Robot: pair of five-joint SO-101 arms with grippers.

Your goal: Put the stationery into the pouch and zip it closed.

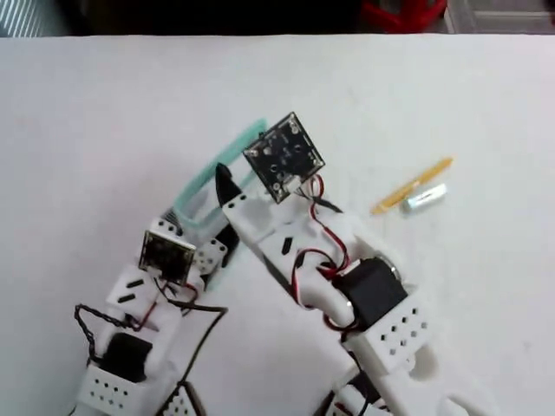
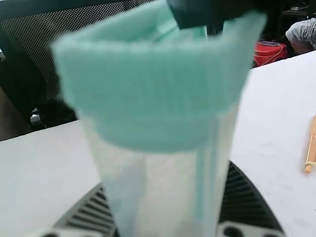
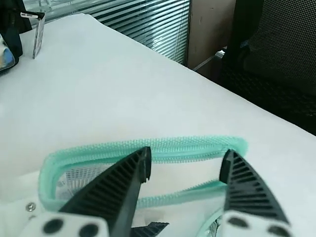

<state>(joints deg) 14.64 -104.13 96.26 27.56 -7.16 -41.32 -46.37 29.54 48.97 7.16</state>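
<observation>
The pouch (image 1: 205, 184) is clear mesh with a teal zip edge and lies at the table's middle. My left gripper (image 2: 163, 207) is shut on the pouch (image 2: 153, 113), whose teal rim stands up between the jaws. My right gripper (image 3: 187, 159) hangs open just over the pouch's teal mouth (image 3: 148, 148), both fingers reaching over the near zip edge. In the high view the right gripper (image 1: 232, 186) meets the pouch from the right and the left gripper (image 1: 218, 247) from below. A yellow pencil (image 1: 412, 185) and a small white eraser-like piece (image 1: 425, 198) lie to the right.
The pencil's tip (image 2: 310, 148) lies on the white table beside the pouch. Both arms crowd the table's near middle, with loose cables (image 1: 186, 312) by the left arm. A mesh chair back (image 3: 276, 54) stands beyond the far edge.
</observation>
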